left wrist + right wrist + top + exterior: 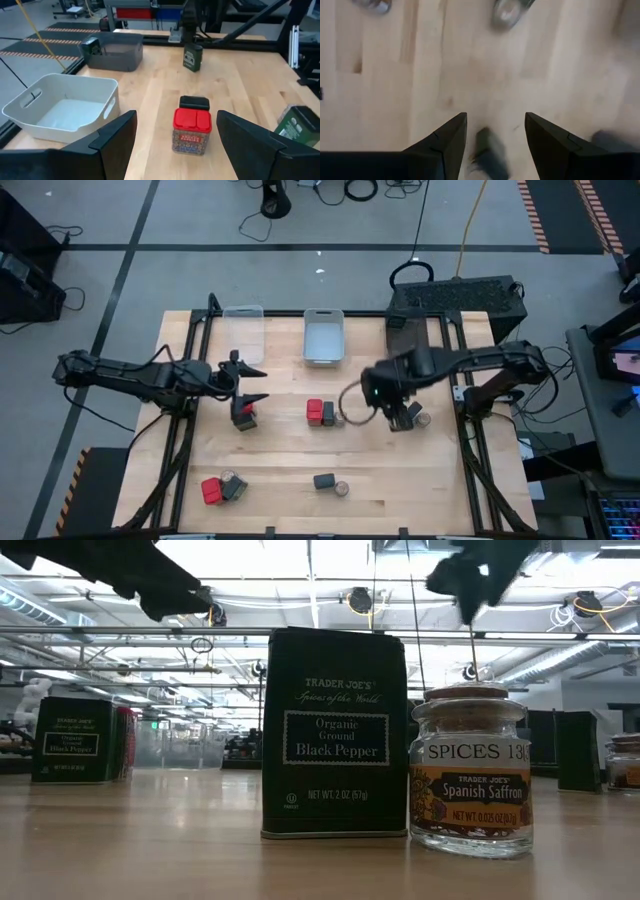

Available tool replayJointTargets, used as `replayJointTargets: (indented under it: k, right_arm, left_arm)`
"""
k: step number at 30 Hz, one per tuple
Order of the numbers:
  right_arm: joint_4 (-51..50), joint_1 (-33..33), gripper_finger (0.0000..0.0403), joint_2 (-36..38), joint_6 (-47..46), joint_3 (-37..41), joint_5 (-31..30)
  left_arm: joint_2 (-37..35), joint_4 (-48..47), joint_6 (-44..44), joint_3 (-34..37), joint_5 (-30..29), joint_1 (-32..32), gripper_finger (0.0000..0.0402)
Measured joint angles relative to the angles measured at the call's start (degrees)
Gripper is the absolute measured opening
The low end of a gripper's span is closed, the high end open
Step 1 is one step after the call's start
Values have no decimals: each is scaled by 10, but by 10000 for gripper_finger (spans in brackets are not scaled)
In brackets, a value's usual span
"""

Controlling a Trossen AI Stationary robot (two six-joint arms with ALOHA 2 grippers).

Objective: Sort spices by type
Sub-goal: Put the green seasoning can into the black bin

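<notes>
- Looking from above, we see our left gripper (247, 387) with its fingers spread wide over the left part of the table (400, 480). A red-capped spice jar (192, 131) and a dark tin (194, 102) behind it stand between the fingers in the left wrist view. It hangs high and points nearly level, not lined up to take the red one, and nothing is held yet.
- Our right gripper (400, 412) hangs over the right middle of the table, half open and empty; a dark blurred thing lies between its fingers, and we cannot tell what it is.
- Counting in the high view, the spices stand in small mixed groups: three red containers, about five dark ones and about three round jars, though some are partly hidden.
- One group of red (314, 411), dark and round items stands in the centre, another (222, 489) at the front left, and a dark tin (324, 481) with a round jar (342, 489) at the front centre.
- Three bins, a clear one (243, 330), a pale one (323, 336) and a dark one, wait at the far edge; we judge they are receivers for the sorted kinds.
</notes>
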State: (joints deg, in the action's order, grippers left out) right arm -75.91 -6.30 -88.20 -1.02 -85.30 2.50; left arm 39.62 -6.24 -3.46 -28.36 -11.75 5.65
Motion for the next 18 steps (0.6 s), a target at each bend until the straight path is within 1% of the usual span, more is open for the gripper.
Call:
replayJointTargets:
  k: [3, 8, 12, 18]
  right_arm:
    - [-20, -25, 185, 0, -45, 18, 2]
    - [-82, -50, 185, 0, -43, 61, -9]
    - [-96, -51, 185, 0, 14, 92, -12]
    - [-66, -51, 185, 0, 130, 118, -12]
  left_arm:
    - [11, 22, 21, 0, 0, 0, 281]
    - [27, 59, 55, 0, 1, 0, 281]
    - [38, 69, 72, 0, 1, 0, 281]
    - [51, 74, 74, 0, 1, 0, 281]
